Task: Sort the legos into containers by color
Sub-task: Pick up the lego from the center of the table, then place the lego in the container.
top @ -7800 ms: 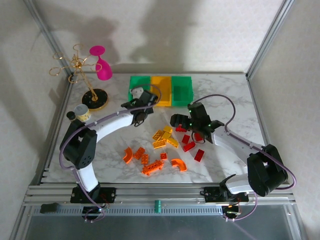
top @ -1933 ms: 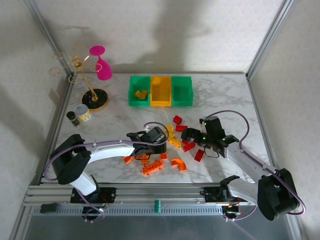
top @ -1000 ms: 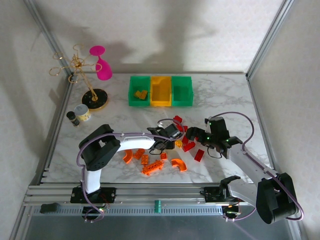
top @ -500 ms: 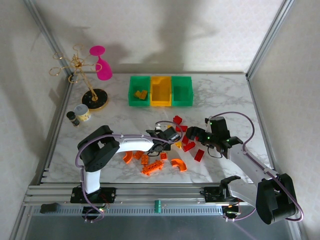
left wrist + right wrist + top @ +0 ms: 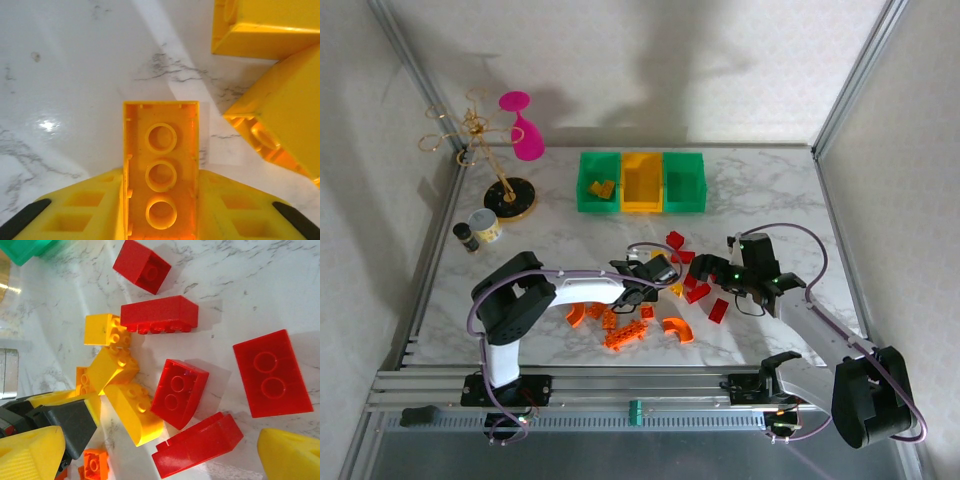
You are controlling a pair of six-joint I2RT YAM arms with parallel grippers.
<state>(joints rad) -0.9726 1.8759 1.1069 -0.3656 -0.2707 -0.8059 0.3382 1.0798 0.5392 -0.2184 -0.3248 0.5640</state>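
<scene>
Our left gripper (image 5: 160, 202) pinches a yellow brick (image 5: 161, 165). Our right gripper (image 5: 160, 452) is spread wide, with red bricks (image 5: 159, 314) at its twelve o'clock.

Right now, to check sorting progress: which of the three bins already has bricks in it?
The left green bin, holding yellow bricks; the other two look empty.

Red, yellow legos (image 5: 159, 314) on marble (image 5: 250, 285)

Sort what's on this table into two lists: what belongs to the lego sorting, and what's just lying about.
Belongs: yellow brick in the left gripper, loose yellow bricks, red bricks, orange bricks, left green bin, yellow-orange bin, right green bin.
Lying about: gold rack, pink glass, small cup, dark bottle.
</scene>
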